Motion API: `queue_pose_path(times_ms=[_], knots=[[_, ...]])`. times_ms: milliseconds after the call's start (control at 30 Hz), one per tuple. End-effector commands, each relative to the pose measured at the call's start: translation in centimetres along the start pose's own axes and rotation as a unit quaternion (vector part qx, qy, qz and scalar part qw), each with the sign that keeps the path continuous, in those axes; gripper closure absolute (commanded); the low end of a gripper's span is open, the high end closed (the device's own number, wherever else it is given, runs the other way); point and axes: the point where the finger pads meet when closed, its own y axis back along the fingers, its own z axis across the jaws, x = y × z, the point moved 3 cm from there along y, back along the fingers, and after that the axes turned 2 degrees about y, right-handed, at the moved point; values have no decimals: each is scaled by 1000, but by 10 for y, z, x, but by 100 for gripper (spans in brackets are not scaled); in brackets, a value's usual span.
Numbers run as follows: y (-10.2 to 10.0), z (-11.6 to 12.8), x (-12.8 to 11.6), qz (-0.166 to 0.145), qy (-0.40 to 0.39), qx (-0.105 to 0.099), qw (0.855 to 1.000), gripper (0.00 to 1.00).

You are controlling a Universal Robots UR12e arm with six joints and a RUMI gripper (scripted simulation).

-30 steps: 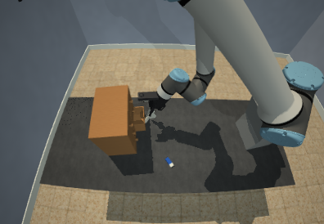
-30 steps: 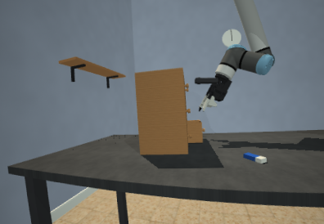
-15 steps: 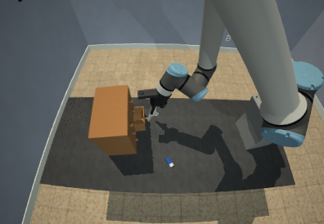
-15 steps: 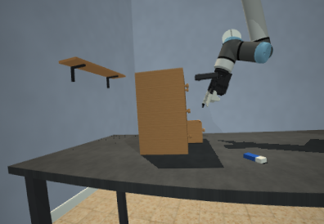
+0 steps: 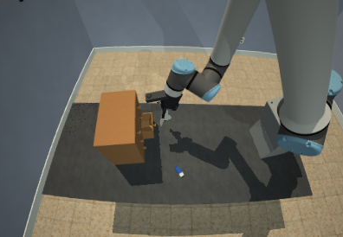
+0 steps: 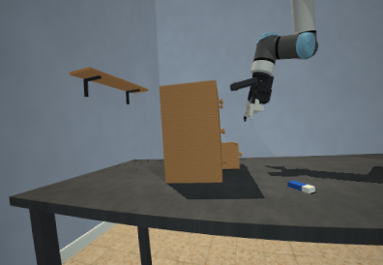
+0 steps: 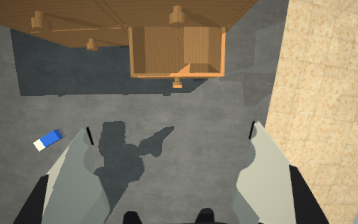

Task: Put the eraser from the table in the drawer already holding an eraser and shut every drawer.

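The wooden chest (image 5: 117, 126) stands upright on the dark table; it also shows in the side view (image 6: 191, 132). Its bottom drawer (image 7: 176, 51) is pulled out and looks empty inside; it also shows in the overhead view (image 5: 147, 124) and low in the side view (image 6: 231, 155). The upper drawers are shut. The blue and white eraser (image 5: 179, 171) lies on the table in front of the chest, also in the side view (image 6: 301, 187) and at the left of the wrist view (image 7: 48, 140). My gripper (image 6: 251, 111) is open and empty, hanging above the table in front of the chest's upper drawers, fingers pointing down (image 7: 171, 175).
A wooden shelf (image 6: 107, 79) is fixed to the wall behind the chest. The robot base (image 5: 285, 130) stands at the right of the table. Tiled floor surrounds the table.
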Motion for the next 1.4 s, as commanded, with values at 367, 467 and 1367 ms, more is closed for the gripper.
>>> queue_pose_path(times_ms=[367, 467, 1367], knots=[[34, -1, -12, -87, -6, 0, 996, 0], [39, -1, -14, -100, -7, 0, 995, 0], [56, -2, -21, -144, -10, -1, 990, 0]])
